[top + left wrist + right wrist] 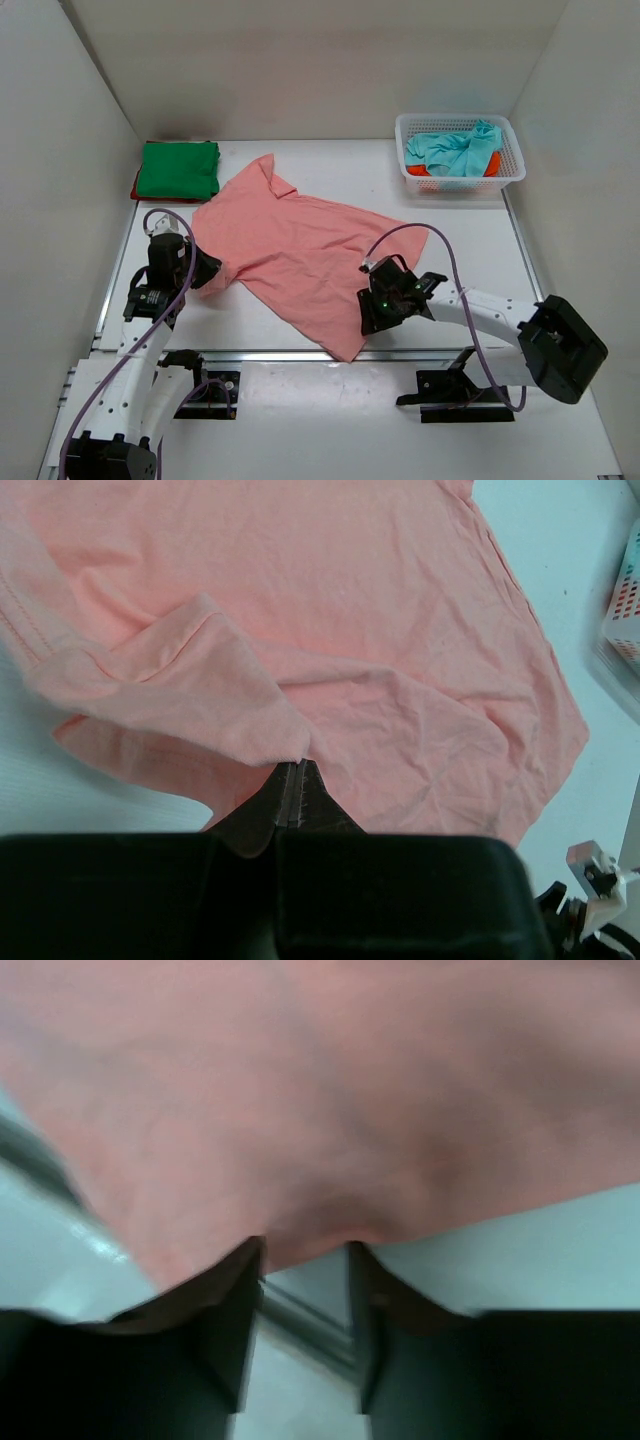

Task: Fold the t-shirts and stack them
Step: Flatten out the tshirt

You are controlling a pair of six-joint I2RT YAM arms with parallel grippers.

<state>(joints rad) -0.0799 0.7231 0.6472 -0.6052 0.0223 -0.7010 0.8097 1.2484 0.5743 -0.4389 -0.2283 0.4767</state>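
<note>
The salmon pink shirt [300, 250] lies spread out on the table [350, 175]. It slants, with its neck far away on the left and its bottom edge near the arms on the right. The left gripper [208, 270] is at the shirt's left side, by a sleeve. Its fingers [292, 798] are pressed tight together with a fold of pink cloth pinched between them.

The right gripper [372, 305] is at the shirt's right edge, near the bottom corner. Its fingers [235, 1300] stand a little apart, and the cloth edge sits right at their tips. That view is blurry, so I can't say if it has hold yet.

So each arm is at one side, and the shirt lies between them. I think a fold across comes next.
</note>
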